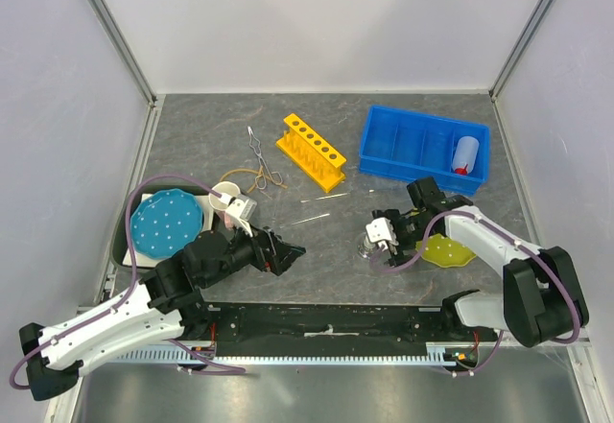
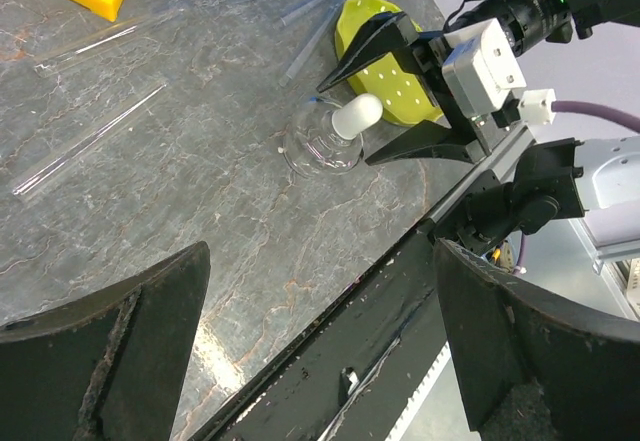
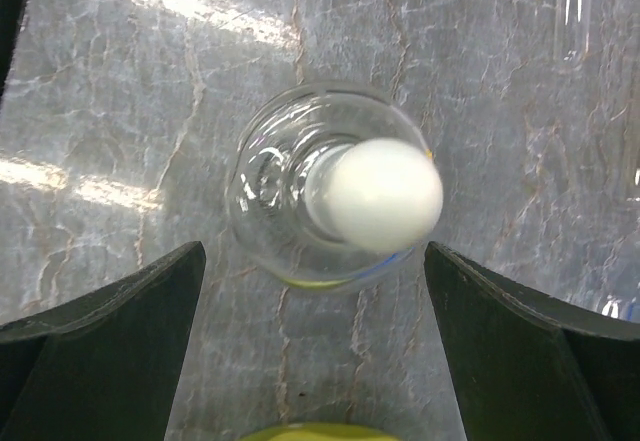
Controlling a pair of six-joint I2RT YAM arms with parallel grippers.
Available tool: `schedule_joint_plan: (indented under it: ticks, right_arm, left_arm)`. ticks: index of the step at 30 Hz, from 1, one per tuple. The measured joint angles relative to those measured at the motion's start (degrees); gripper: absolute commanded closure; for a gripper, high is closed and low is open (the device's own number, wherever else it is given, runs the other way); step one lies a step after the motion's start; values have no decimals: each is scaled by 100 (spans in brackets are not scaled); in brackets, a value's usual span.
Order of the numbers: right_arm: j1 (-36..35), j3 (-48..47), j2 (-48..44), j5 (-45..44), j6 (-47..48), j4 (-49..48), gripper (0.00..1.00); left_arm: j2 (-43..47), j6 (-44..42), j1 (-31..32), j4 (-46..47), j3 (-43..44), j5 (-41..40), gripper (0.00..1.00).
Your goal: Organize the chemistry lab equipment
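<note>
1. The right gripper (image 3: 312, 253) is open wide. Its two dark fingers (image 3: 110, 351) stand on either side of the flask (image 2: 322, 146), with a gap on each side in the wrist view.
2. The flask stands upright on the grey table (image 1: 326, 270), near the front edge, with a white stopper (image 3: 378, 196) in its neck. A yellow-green dotted plate (image 1: 451, 250) lies just beside it, partly under the right arm.
3. The left gripper (image 2: 320, 251) is also open and holds nothing. It hangs over bare table left of the flask, pointing toward it.
4. The bottle (image 1: 464, 154), white with a red nozzle, lies in the right-hand compartment of the blue bin (image 1: 403, 145) at the back right. It is too small for any label to be read.
5. The yellow rack (image 1: 310, 152) sits at the back centre, its row of holes facing up.
6. The tongs (image 1: 259, 159) lie left of the rack, with the tan loop (image 1: 238, 176) touching their handle end.
7. Clear test tubes lie on the table between the rack and the grippers.
8. A mug (image 1: 228, 199) and a blue dotted plate (image 1: 166, 223) sit at the left.
</note>
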State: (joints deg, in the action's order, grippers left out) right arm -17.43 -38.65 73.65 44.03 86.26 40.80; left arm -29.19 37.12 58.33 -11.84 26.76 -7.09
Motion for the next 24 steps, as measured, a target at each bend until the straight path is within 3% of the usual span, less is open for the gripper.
schedule_joint_plan:
  ticks: [9,17,20,23,24]
  right_arm:
    - [-807,127,199,-334,-551,-883,2]
    - [-1023,146,472,-531,-907,-1178,3]
    - [-1060,144,514,-557,-1003,-1228,7]
    - [-1097,122,570,-614,-1128,-1281,17]
    - [-1097,109,584,-623,-1174,-1287,24]
  left_arm:
    - [11,42,0,-4,0,-26,2]
    - [103,44,0,-44,0,-37,2]
    - [151,46,0,-52,-24,-48,2]
    - [192,46,0,-66,-61,-55,2]
    - [203,46,0,-92,-68,-55,2]
